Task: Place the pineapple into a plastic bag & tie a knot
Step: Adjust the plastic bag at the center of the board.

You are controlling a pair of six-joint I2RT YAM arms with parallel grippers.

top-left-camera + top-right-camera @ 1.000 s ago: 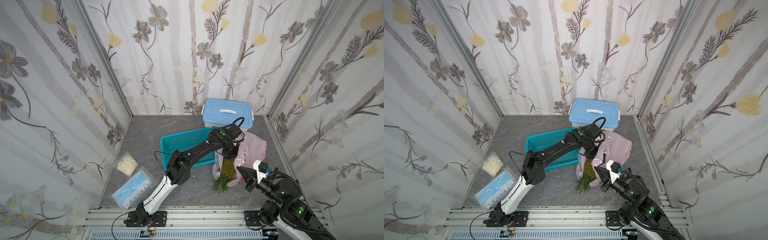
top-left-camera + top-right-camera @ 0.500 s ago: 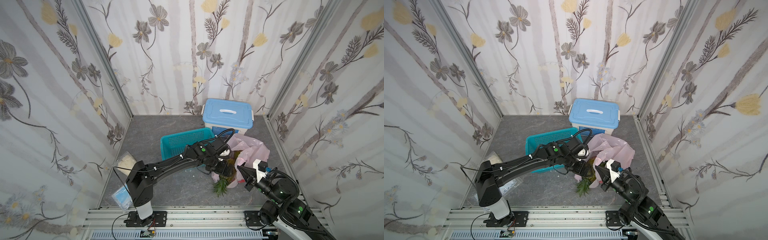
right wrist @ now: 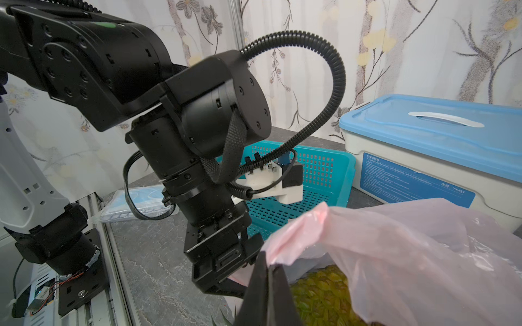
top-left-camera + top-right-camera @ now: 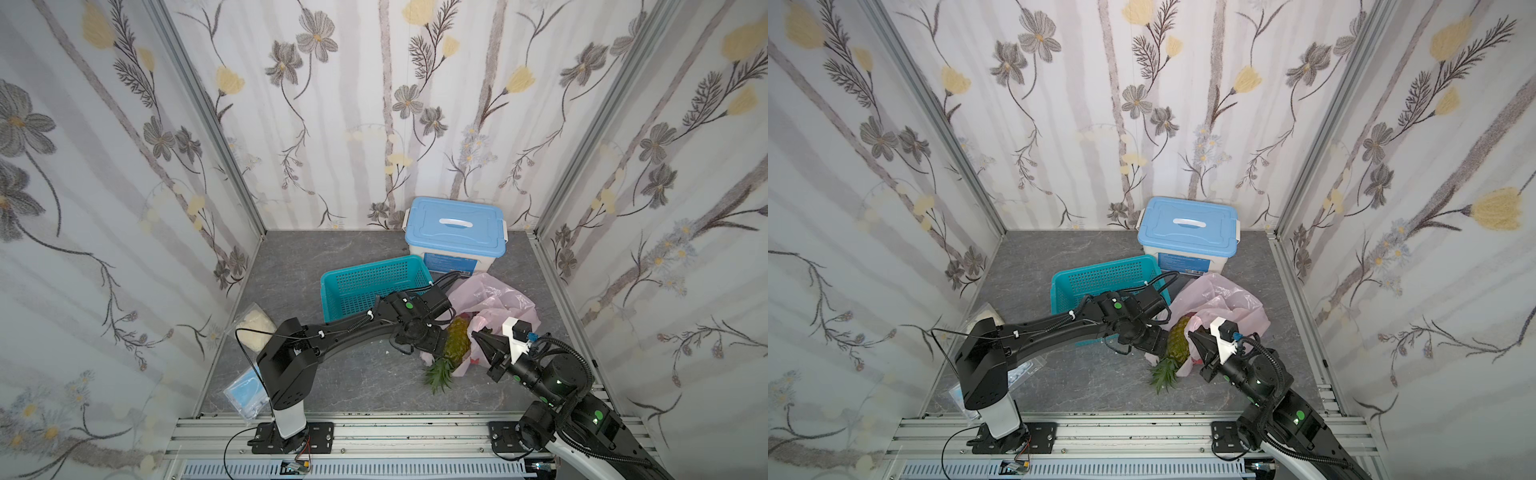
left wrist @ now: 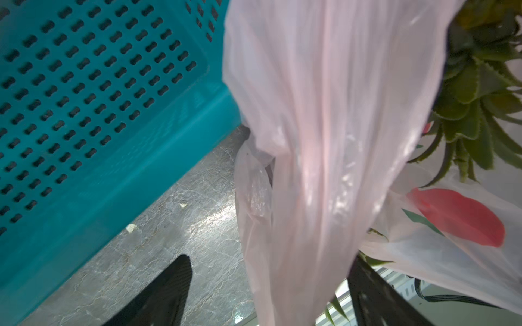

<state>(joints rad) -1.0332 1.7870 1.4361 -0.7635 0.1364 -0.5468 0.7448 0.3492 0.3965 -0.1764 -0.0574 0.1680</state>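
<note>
The pineapple [image 4: 457, 344] lies on the grey floor with its body inside the mouth of the pink plastic bag [image 4: 494, 295] and its green crown [image 4: 1163, 374] sticking out toward the front. My right gripper [image 3: 268, 265] is shut on the bag's rim, holding it up over the fruit [image 3: 324, 296]. My left gripper [image 5: 268, 262] hangs low beside the pineapple, open, with a hanging strip of the bag [image 5: 324, 113] between its fingers. In both top views its fingertips are hidden behind its own wrist [image 4: 419, 332]. No knot is in view.
A teal basket [image 4: 365, 286] stands right behind the left wrist. A white box with a blue lid [image 4: 457, 232] sits at the back wall. A pouch of white lumps [image 4: 255, 328] and a packet of blue masks [image 4: 245, 395] lie at the left.
My left arm has swung sideways from above the bag to beside the pineapple. The bag's top has spread and sagged. The right gripper keeps its hold in place.
</note>
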